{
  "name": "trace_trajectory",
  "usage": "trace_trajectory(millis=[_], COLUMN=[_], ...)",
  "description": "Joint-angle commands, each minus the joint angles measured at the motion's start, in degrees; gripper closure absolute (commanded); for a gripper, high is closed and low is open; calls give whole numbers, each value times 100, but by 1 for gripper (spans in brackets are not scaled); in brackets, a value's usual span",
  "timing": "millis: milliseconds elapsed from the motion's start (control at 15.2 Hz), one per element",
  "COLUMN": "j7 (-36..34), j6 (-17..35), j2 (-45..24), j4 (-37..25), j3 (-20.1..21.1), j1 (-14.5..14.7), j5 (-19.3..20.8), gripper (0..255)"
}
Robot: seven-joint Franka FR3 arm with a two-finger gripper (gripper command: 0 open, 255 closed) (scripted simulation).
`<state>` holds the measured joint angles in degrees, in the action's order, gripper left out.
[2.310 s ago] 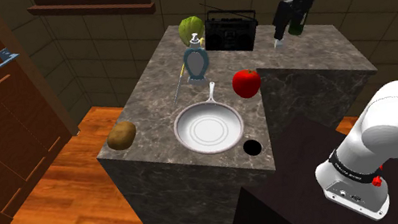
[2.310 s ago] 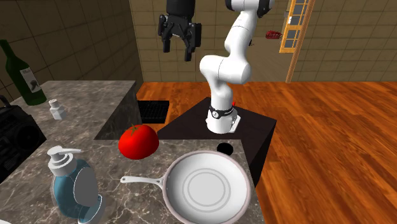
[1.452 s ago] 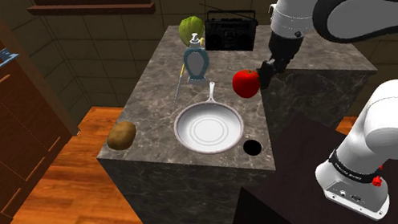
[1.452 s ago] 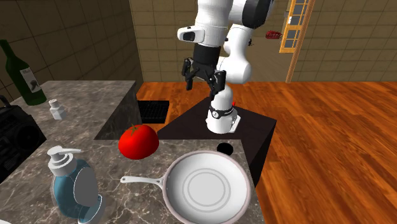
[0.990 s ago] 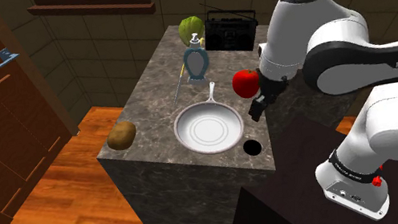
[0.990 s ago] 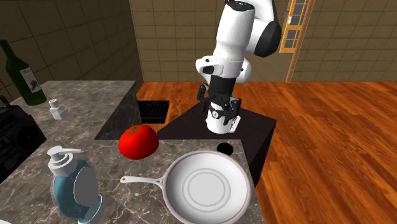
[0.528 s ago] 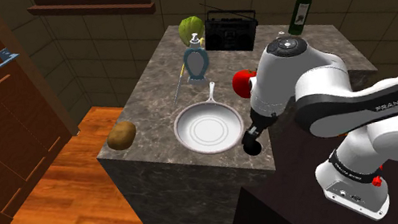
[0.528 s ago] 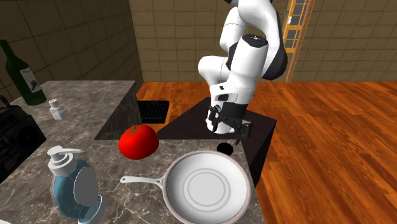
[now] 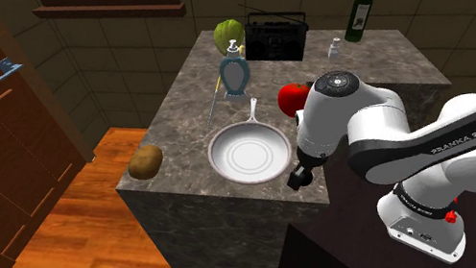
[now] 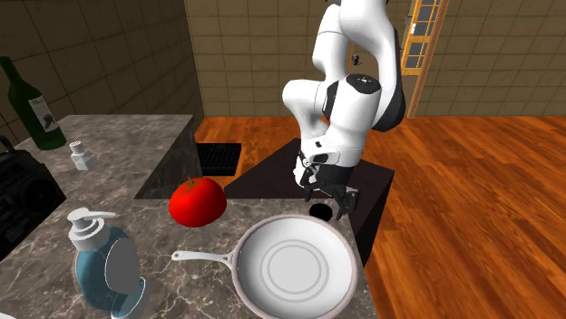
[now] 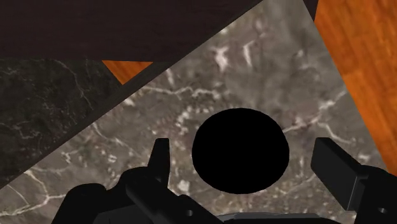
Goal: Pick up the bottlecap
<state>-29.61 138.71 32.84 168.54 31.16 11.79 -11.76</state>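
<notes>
Gripper (image 11: pixel 242 153) low over veined stone counter (image 11: pixel 191 95) corner, fingers spread wide, black bottlecap (image 11: pixel 240 149) between them, untouched, white pan (image 10: pixel 295 267) just beside.

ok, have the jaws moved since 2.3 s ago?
Yes. In the shoulder view they came down from by the wine bottle to the counter's near corner, now open over the bottlecap beside the pan.

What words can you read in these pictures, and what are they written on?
"FRANKA EMIKA": on the white robot arm, in the shoulder view.
The label on the green bottle: too small to read, and blurred in the second exterior view as well.
I can read no other words, numbers or signs.
</notes>
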Motion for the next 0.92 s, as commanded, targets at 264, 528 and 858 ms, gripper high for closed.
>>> trace_trajectory(millis=[264,528,858], j7=[-22,-21,57], j6=[100,95,-265], j2=[-73,-68,200], j4=[24,24,-72], j3=[33,31,-90], j1=[-15,-12,42], j5=[1,0,-6], gripper=[255,255,255])
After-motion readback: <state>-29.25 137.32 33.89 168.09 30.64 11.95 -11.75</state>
